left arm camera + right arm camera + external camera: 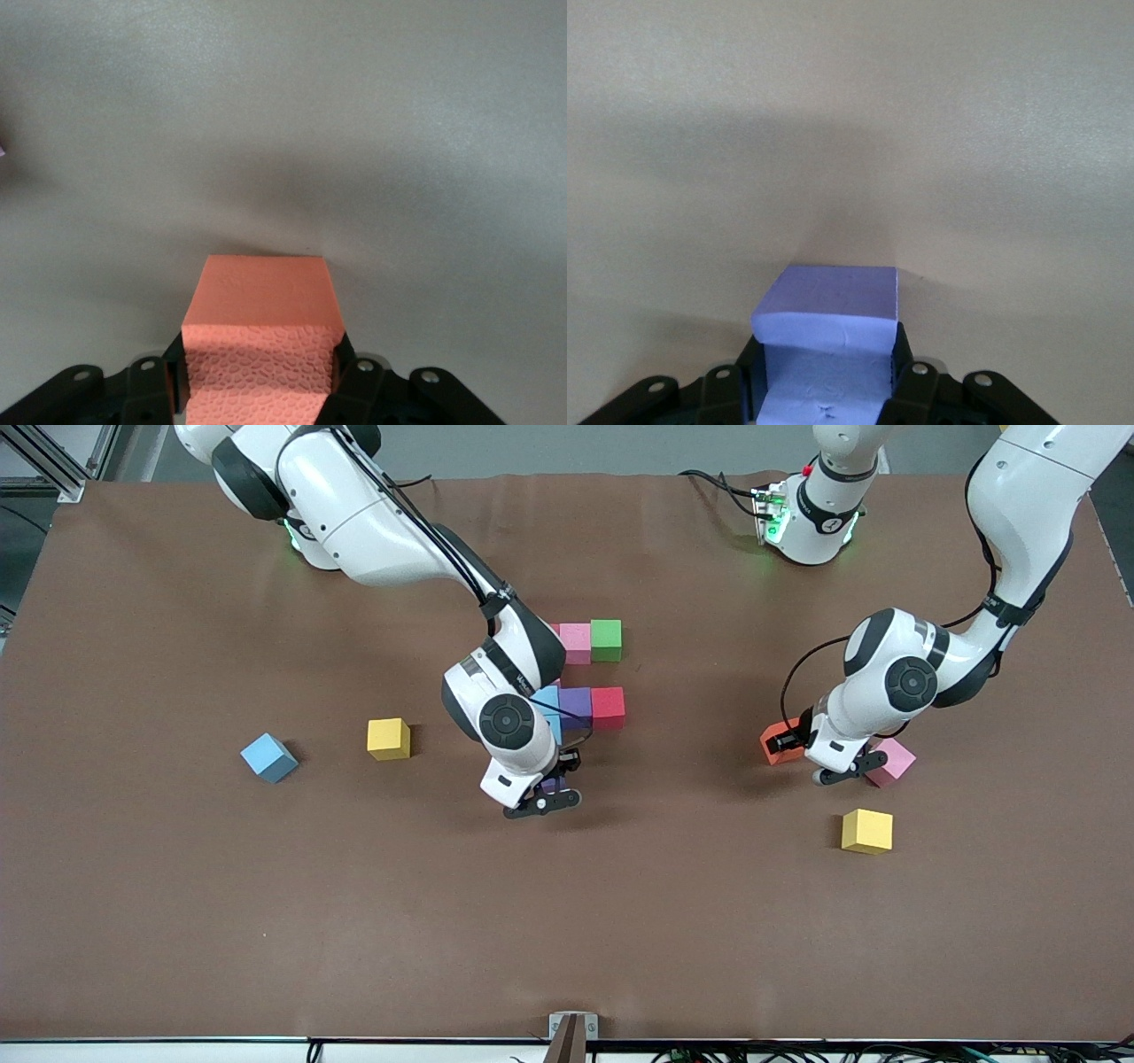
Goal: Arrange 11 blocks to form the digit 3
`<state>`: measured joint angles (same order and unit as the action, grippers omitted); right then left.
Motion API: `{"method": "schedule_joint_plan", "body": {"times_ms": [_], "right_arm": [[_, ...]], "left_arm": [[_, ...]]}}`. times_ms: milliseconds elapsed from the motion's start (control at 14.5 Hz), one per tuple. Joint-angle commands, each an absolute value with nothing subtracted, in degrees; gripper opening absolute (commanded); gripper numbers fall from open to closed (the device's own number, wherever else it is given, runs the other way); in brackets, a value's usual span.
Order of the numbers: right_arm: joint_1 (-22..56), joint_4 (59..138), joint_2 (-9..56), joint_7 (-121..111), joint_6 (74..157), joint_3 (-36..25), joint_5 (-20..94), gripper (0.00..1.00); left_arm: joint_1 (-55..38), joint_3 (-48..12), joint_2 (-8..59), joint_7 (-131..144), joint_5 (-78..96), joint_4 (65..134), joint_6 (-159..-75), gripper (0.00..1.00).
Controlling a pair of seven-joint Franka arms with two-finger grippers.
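Observation:
My right gripper [556, 778] is shut on a purple block [555, 785], low over the table just camera-side of a cluster of blocks. The right wrist view shows the purple block [828, 297] between the fingers [905, 354]. The cluster has a pink block [575, 643] and a green block [606, 639] in one row, and a light blue block [545, 698], a purple block [576, 702] and a red block [608, 708] in a nearer row. My left gripper [797, 742] is closing on an orange block [773, 746], which also shows in the left wrist view [261, 292].
A pink block [893, 762] lies beside the left gripper, with a yellow block [866, 831] nearer the camera. Toward the right arm's end lie another yellow block [389, 739] and a light blue block [268, 757]. The right arm hides part of the cluster.

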<state>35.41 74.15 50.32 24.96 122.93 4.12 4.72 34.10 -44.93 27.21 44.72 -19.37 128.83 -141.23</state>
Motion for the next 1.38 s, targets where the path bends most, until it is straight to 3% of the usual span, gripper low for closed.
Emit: {"method": "schedule_joint_plan", "body": {"times_ms": [0,482,963,1101,1169,1307], "right_arm": [[34.8,76.7,49.5,26.3,123.1,3.9,3.9,0.27],[34.7,76.7,49.3,26.3,122.9,3.9,4.0,0.28],[34.7,77.6,49.0,26.3,123.0,3.9,4.0,0.28],[34.7,77.6,49.0,26.3,123.0,3.9,4.0,0.34],[34.7,77.5,48.9,26.3,122.9,3.9,4.1,0.52],[34.9,77.3,48.7,26.3,122.9,3.8,4.3,0.99]], "left_arm": [[33.0,-45.3,28.1,49.0,-20.7,127.5,-142.3,0.26],[25.1,-45.2,31.5,65.8,-20.4,119.7,-140.1,0.10],[13.8,-42.5,34.5,88.7,-20.7,113.9,-140.1,0.06],[12.2,-42.0,35.3,91.0,-20.7,113.5,-140.4,0.06],[11.6,-41.9,35.6,92.5,-20.7,113.4,-140.7,0.05],[10.7,-41.9,36.2,96.0,-20.8,112.9,-140.9,0.05]]}}
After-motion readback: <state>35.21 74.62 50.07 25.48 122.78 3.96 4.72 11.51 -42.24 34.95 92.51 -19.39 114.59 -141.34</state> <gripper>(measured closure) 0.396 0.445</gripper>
